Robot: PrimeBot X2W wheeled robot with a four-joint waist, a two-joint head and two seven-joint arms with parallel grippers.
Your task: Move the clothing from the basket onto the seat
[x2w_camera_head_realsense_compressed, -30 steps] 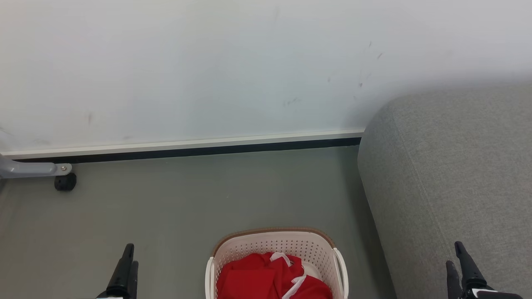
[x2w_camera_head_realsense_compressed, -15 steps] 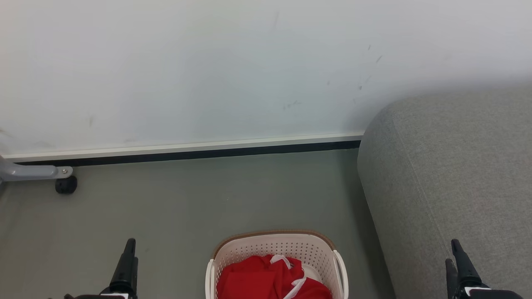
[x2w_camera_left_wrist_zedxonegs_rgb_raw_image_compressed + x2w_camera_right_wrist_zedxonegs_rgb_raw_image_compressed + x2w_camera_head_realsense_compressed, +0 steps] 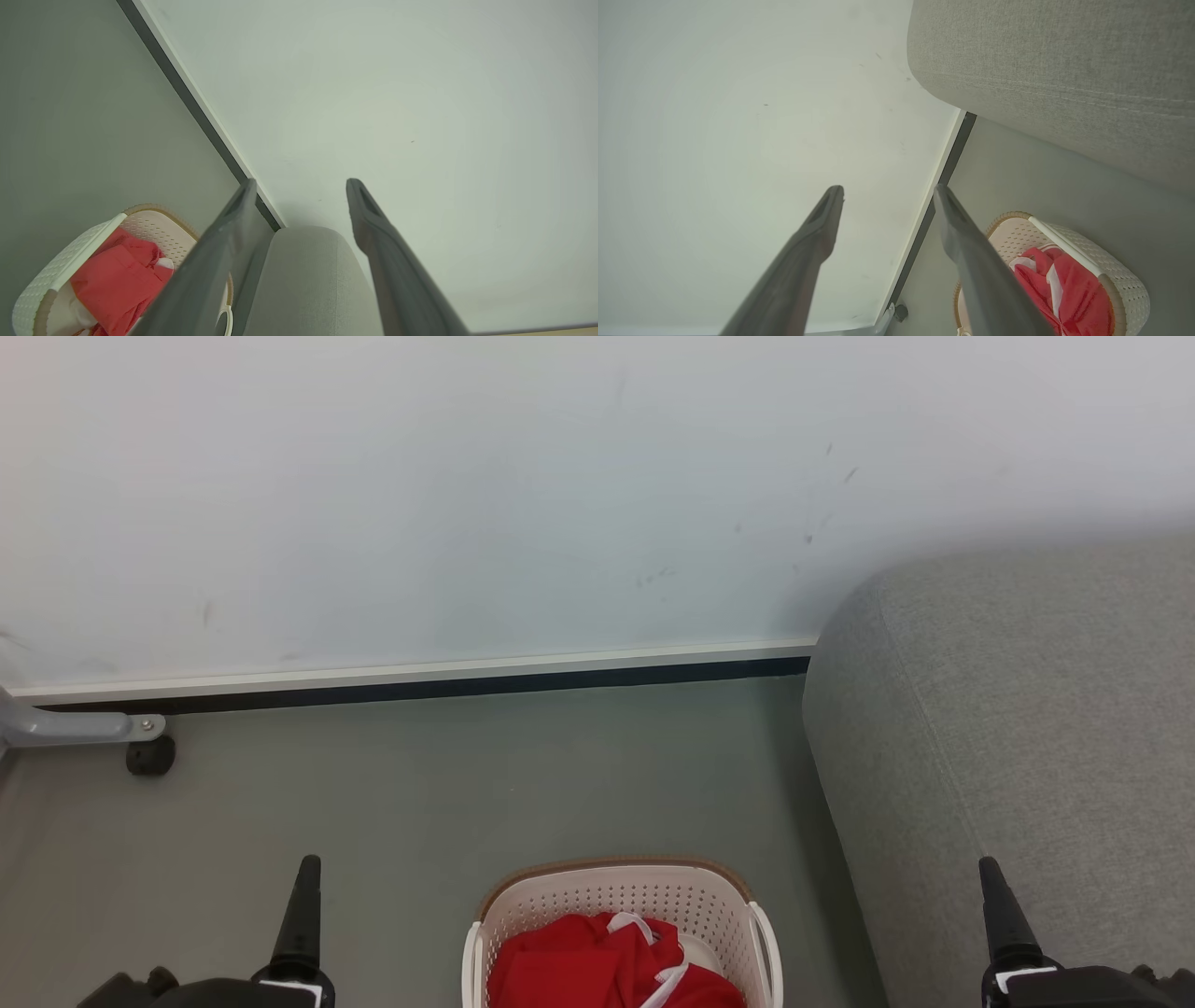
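Pale wall (image 3: 467, 495) rises behind everything in the head view and meets a grey-green floor (image 3: 420, 784) along a white and black baseboard (image 3: 420, 674). At the far left a grey metal leg (image 3: 75, 728) ends in a black caster (image 3: 149, 756) on the floor.

The left gripper (image 3: 309, 868) comes up from the lower left, seen edge on as one dark spike, so this view cannot settle its gap. The left wrist view does: its two fingers (image 3: 373, 219) stand well apart with nothing between them, tips held in the air in front of the wall.

At bottom centre stands the basket (image 3: 611, 887), cut off by the lower edge of the head view, with the red clothing (image 3: 579, 971) heaped inside it. The left wrist view adds the basket's near wall and a loop handle (image 3: 225, 322) on the side facing the sofa. In the right wrist view, white trim (image 3: 1052, 284) runs across the red fabric.

Just right of the basket, across a narrow strip of floor, is the grey sofa (image 3: 1008, 728). Its stitched seam (image 3: 1064, 91) is plain in the right wrist view.

The right gripper (image 3: 988, 873) rises at the lower right in front of the sofa, again one spike in the head view. Its own wrist view shows the fingers spread and empty.
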